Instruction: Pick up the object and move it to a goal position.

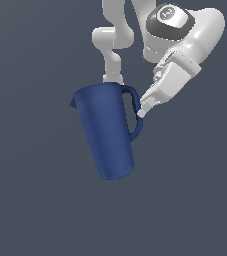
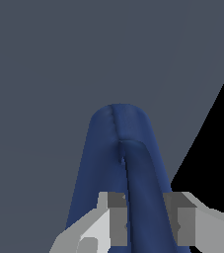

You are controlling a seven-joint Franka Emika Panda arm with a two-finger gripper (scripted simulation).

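Observation:
The dark blue pitcher (image 1: 107,132) hangs tilted in the air, its top toward the upper part of the exterior view and its base lower right. Its loop handle (image 1: 134,112) faces the exterior view's right. My gripper (image 1: 141,109) is shut on that handle, coming in from the upper right. In the wrist view the handle (image 2: 144,192) runs between my two fingers (image 2: 117,220), and the pitcher's body (image 2: 118,143) stretches away beyond them. The spout (image 1: 72,104) points to the exterior view's left.
The white arm (image 1: 185,45) fills the top of the exterior view above the pitcher. A plain grey-blue floor (image 1: 35,200) lies all around. A black area (image 2: 217,148) shows past the floor's edge in the wrist view.

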